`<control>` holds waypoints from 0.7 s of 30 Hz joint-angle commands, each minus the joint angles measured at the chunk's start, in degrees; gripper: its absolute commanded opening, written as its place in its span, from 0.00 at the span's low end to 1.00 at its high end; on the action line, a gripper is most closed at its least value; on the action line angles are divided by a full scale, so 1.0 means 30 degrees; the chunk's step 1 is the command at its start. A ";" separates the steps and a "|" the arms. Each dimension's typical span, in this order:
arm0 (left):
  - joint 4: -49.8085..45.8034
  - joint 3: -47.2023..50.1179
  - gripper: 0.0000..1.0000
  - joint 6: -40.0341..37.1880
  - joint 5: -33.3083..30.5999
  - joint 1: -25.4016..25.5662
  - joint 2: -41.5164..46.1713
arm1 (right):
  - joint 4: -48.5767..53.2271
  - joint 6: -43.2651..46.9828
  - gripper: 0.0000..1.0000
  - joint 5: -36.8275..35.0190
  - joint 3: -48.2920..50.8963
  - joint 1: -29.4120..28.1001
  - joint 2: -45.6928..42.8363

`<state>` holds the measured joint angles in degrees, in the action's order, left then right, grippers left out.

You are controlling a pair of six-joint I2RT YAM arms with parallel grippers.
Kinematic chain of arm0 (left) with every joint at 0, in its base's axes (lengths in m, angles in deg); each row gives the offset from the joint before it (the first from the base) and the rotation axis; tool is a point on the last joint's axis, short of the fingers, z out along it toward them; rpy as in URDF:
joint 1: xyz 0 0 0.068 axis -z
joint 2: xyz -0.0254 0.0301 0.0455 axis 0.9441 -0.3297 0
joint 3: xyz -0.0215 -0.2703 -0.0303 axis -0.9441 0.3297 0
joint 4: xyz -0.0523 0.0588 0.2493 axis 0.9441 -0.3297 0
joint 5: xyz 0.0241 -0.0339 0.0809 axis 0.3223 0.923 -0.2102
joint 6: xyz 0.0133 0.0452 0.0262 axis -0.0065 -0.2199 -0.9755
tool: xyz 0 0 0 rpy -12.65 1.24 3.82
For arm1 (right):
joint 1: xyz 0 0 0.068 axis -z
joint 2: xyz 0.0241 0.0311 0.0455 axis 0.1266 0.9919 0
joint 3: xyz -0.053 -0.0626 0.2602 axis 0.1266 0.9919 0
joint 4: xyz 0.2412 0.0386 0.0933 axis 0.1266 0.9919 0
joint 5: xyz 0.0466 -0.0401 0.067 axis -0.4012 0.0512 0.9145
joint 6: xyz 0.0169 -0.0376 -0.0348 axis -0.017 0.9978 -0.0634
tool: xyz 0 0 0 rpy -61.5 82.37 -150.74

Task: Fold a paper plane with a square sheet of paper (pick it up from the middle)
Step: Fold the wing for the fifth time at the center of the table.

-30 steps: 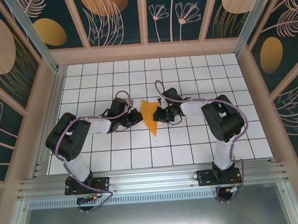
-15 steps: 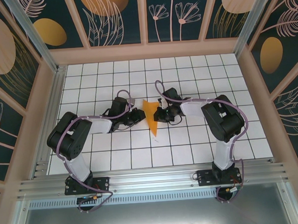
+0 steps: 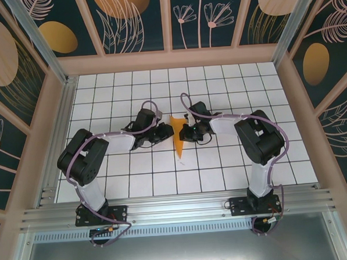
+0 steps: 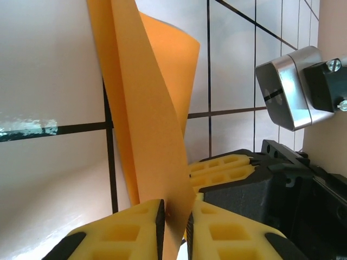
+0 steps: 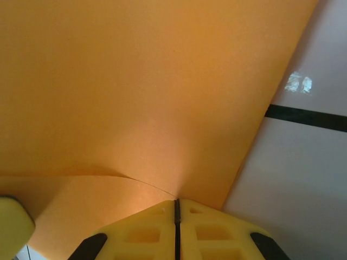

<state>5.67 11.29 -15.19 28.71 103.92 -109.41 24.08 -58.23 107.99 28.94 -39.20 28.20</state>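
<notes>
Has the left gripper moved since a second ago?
Yes. Against the grid lines of the tiled floor, the left gripper has shifted right, closing the gap to the orange paper.

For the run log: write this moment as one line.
stage: mid-fold | orange paper: creased, between both grippers | right gripper: shut on paper | left gripper: straddling paper edge, grip unclear

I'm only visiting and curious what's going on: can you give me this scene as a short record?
object: orange paper, folded into a narrow pointed shape
place: middle of the white tiled table, between both grippers
right gripper: shut on the paper
left gripper: paper runs between its fingers, grip unclear
stage: no finished plane yet
</notes>
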 commanded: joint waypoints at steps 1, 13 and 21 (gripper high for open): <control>-0.1856 -0.0821 0.21 -0.0965 -0.1372 0.0316 -0.0216 | 0.1647 -0.0302 0.11 -0.1093 -0.0143 0.0086 0.0905; -0.2292 -0.1919 0.17 -0.0337 -0.2090 0.0868 -0.1260 | 0.1199 -0.0626 0.10 -0.0496 0.0026 0.0093 0.1042; -0.0578 -0.1910 0.16 0.1189 -0.1534 0.0881 -0.1785 | 0.0846 -0.0654 0.10 -0.0216 0.0265 0.0089 0.0967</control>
<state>1.05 6.77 -14.17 23.33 106.35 -113.69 24.78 -59.37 108.52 28.39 -39.13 28.55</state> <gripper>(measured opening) 0.161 0.103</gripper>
